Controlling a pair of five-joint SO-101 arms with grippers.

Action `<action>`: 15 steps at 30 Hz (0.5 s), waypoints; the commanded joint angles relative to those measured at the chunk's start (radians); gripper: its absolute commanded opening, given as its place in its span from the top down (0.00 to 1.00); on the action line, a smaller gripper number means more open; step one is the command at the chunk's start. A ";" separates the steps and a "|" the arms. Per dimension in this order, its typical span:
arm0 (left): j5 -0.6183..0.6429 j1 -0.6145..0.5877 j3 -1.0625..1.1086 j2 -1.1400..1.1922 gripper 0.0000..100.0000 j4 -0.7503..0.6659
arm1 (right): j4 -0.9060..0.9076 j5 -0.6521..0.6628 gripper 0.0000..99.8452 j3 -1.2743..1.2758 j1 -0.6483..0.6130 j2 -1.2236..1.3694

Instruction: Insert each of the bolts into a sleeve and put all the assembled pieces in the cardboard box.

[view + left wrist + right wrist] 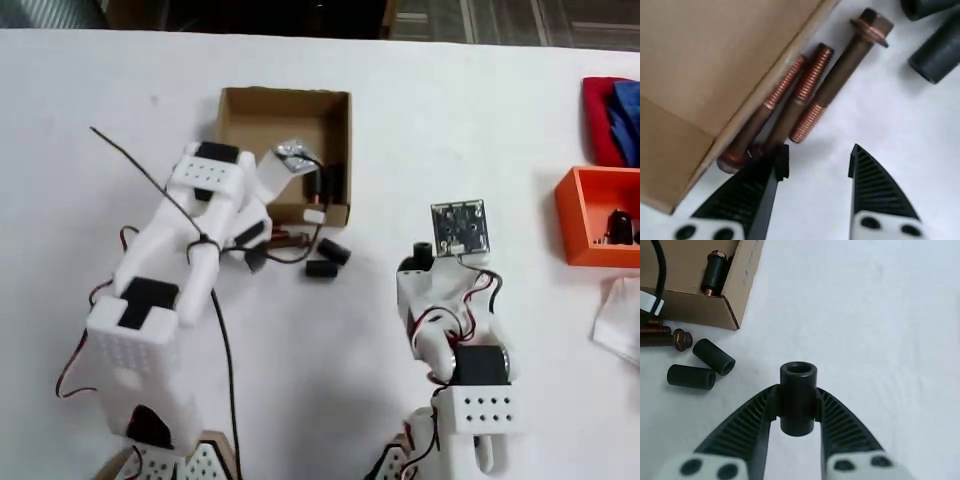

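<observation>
Three copper bolts (800, 95) lie side by side on the table against the outer wall of the cardboard box (700, 65). My left gripper (819, 162) hovers open just short of their ends, one finger (760, 185) near the bolt heads by the box. My right gripper (797, 407) is shut on a black sleeve (798, 380), held upright with its bore showing; in the high view this sleeve (424, 252) is right of the box (285, 110). Two loose sleeves (714, 356) (691, 376) lie beside the bolts. Two assembled pieces rest inside the box.
An orange bin (585, 220) holding a dark part stands at the right edge, with red and blue cloth (612, 115) behind it and a white sheet (620, 315) in front. A black cable (225, 350) runs along the left arm. White table lies open between the arms.
</observation>
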 commanded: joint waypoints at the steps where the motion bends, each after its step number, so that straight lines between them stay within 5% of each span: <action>1: -0.008 -0.002 -0.041 -0.012 0.78 -0.014 | -0.025 -0.011 0.98 -0.006 0.012 -0.027; 15: -0.135 -0.044 -0.042 -0.012 0.78 -0.017 | -0.025 -0.011 0.98 -0.006 0.010 -0.027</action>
